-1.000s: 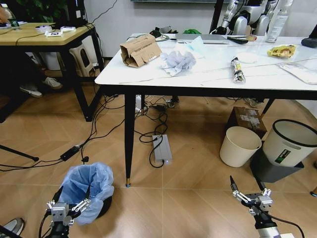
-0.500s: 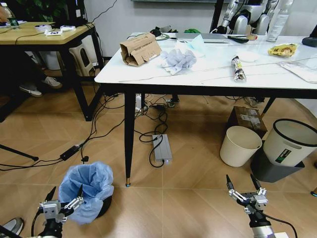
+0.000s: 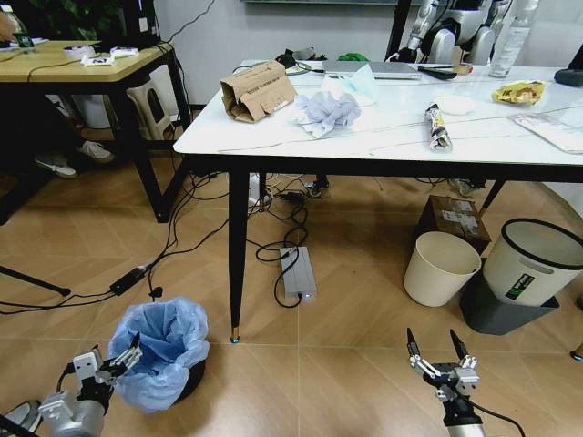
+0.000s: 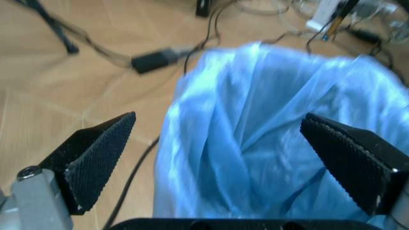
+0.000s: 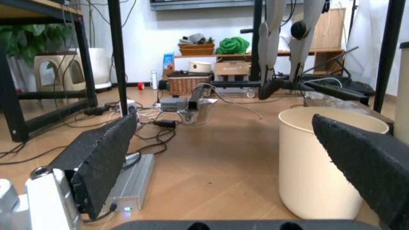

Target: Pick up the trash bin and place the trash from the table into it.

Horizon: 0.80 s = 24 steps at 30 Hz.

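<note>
The trash bin [image 3: 164, 344], lined with a crinkled blue bag, stands on the floor near the table's front left leg. My left gripper [image 3: 113, 359] is open at the bin's near left side. In the left wrist view the blue bag [image 4: 275, 139] sits just ahead of the open left gripper [image 4: 223, 158], between its spread fingers. My right gripper [image 3: 432, 349] hangs open over bare floor, holding nothing. On the white table [image 3: 383, 141] lies the trash: torn cardboard [image 3: 258, 91], crumpled white paper [image 3: 326, 112], a dark wrapper [image 3: 437, 126], a yellow wrapper [image 3: 519, 91] and a clear pack [image 3: 556, 130].
A cream bin [image 3: 440, 267] and a grey black-rimmed bin [image 3: 535, 262] stand under the table's right side. The cream bin [image 5: 326, 163] is close ahead in the right wrist view. Cables and a grey power box [image 3: 298, 270] lie under the table. A wooden desk [image 3: 82, 64] stands far left.
My left gripper has swung left and lower, from in front of the bin to its left side, still open. My right gripper has drifted a little left.
</note>
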Tool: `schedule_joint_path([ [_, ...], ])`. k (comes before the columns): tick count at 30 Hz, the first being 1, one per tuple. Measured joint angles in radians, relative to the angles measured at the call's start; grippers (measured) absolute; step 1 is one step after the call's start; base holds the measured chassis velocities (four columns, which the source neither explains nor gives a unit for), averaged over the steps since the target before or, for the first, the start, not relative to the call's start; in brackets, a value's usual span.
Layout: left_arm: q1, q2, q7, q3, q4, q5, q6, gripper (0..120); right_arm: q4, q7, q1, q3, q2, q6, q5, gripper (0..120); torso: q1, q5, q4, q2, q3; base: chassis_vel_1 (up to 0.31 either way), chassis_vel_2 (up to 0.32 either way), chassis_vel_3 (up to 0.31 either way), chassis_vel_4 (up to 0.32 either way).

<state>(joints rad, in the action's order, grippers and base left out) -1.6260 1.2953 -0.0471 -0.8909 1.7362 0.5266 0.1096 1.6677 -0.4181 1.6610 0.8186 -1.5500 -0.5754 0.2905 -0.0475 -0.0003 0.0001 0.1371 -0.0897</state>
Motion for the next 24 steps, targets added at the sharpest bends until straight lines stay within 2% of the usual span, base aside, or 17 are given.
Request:
schedule_joint_path([
  [5,0.029,-0.018,0.032,0.009,-0.029,0.055,0.070,98,0.001,0.000,0.008,0.005,0.005,0.000,-0.011,100,0.000,0.0000,-0.0001,0.001,-0.001,0.000,0.000,0.000,0.000],
  [11,0.052,-0.038,0.052,0.013,-0.058,0.072,0.094,96,0.008,0.001,0.013,0.009,-0.001,0.001,-0.024,100,0.000,0.0001,-0.0002,0.002,-0.001,0.000,0.000,0.000,0.000],
  [15,0.069,-0.045,0.059,0.019,-0.091,0.072,0.101,90,0.018,0.002,0.015,0.013,-0.008,0.003,-0.031,100,-0.001,0.0002,0.0000,0.002,-0.002,0.000,0.000,0.000,0.000],
  [18,0.075,-0.045,0.059,0.024,-0.101,0.072,0.101,84,0.023,0.002,0.018,0.014,-0.011,0.004,-0.032,100,-0.001,0.0001,0.0000,0.003,-0.002,0.000,0.000,0.000,0.000],
  [24,0.089,-0.044,0.050,0.034,-0.124,0.065,0.101,61,0.034,0.003,0.022,0.020,-0.016,0.004,-0.034,100,-0.001,0.0003,-0.0001,0.003,-0.002,0.000,0.000,0.000,0.000],
])
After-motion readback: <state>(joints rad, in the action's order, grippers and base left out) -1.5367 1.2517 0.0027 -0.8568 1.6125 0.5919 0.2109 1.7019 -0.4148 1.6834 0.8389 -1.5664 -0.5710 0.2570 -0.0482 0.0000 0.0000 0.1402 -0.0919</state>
